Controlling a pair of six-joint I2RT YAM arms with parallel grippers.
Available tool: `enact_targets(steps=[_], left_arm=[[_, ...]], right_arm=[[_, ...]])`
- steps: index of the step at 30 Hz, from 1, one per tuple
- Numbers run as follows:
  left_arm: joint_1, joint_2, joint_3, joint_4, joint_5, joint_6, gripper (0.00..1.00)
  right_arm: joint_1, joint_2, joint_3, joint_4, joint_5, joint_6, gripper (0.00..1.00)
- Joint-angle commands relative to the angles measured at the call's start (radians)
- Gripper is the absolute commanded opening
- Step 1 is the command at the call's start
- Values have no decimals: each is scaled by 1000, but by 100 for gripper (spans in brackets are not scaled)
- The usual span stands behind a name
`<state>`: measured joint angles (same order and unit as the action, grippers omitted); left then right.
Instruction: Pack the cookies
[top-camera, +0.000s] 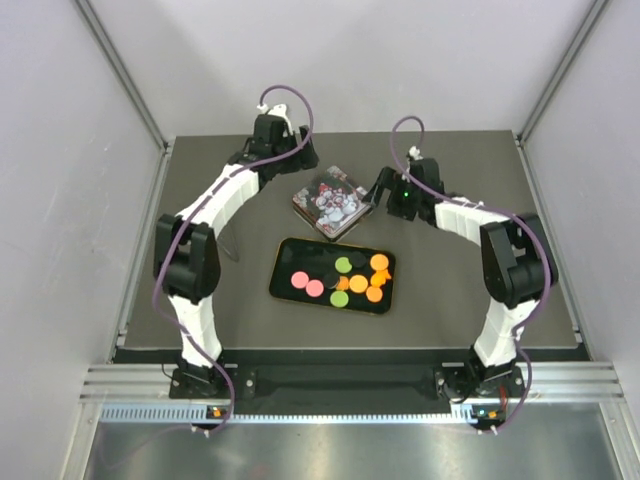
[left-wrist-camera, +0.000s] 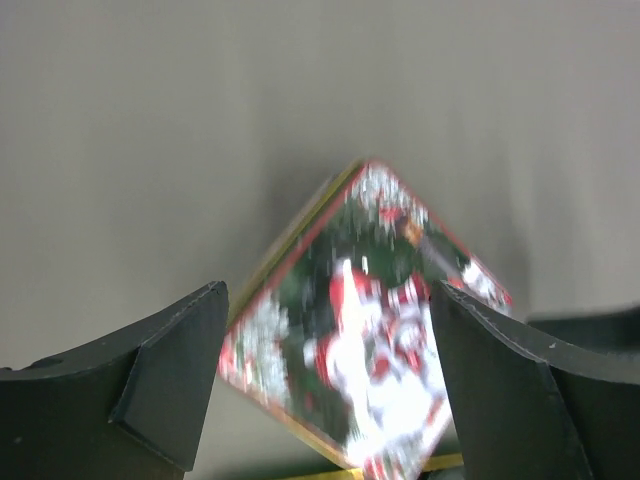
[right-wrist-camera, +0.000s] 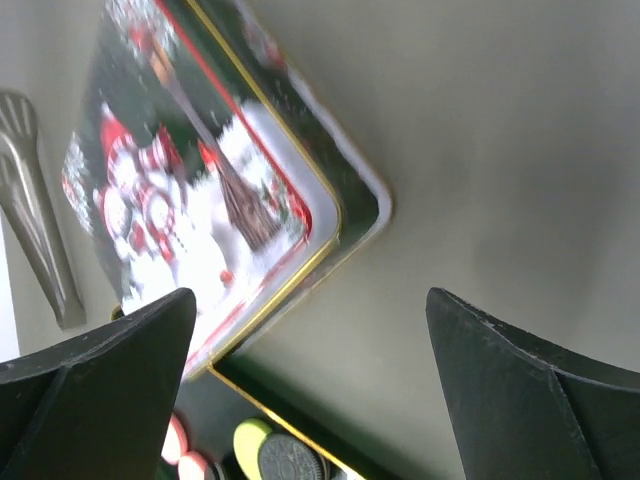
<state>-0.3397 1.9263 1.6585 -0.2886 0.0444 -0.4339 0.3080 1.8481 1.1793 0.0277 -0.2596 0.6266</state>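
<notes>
Cookies (top-camera: 358, 283) fill the tray (top-camera: 284, 262), presumably why left gripper (top-camera: 298, 168) and right gripper (top-camera: 383, 193), fingers apart, flank the lid (top-camera: 328, 203) at 12 o'clock.

Tin (top-camera: 327, 202): sits cornerwise on the table (top-camera: 470, 290), just behind the tray.
Tray (top-camera: 283, 272): centre of the table, long side running left to right.
Cookies (top-camera: 345, 278): in the tray, two at its left end, the rest bunched in the right half.
Left gripper (top-camera: 303, 162): behind the tin's back-left side.
Right gripper (top-camera: 380, 190): just beside the tin's right corner.
</notes>
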Motion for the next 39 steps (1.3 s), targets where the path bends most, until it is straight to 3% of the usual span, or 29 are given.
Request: enact_targets(steps=[1, 5, 9, 13, 22, 27, 31, 36, 39], left_arm=[[21, 114, 89, 64, 164, 101, 88], [37, 261, 219, 60, 232, 141, 88], [44, 318, 224, 133, 304, 123, 88], [42, 355, 218, 134, 240, 57, 86], [28, 309, 19, 91, 0, -71, 75], [18, 238, -117, 100, -26, -183, 68], [-33, 159, -228, 121, -31, -210, 66], [-90, 96, -331, 181, -2, -250, 66], [-113, 54, -387, 216, 2, -262, 66]], right_arm=[[23, -10, -27, 164, -38, 62, 98], [40, 36, -21, 207, -59, 122, 99], [51, 95, -9, 235, -63, 163, 99], [59, 154, 26, 236, -67, 189, 97], [52, 234, 127, 164, -14, 176, 85], [34, 284, 218, 106, -13, 162, 74], [14, 336, 380, -12, -7, 113, 67], [8, 419, 568, -146, -10, 29, 70], [0, 453, 652, -172, -46, -7, 80]])
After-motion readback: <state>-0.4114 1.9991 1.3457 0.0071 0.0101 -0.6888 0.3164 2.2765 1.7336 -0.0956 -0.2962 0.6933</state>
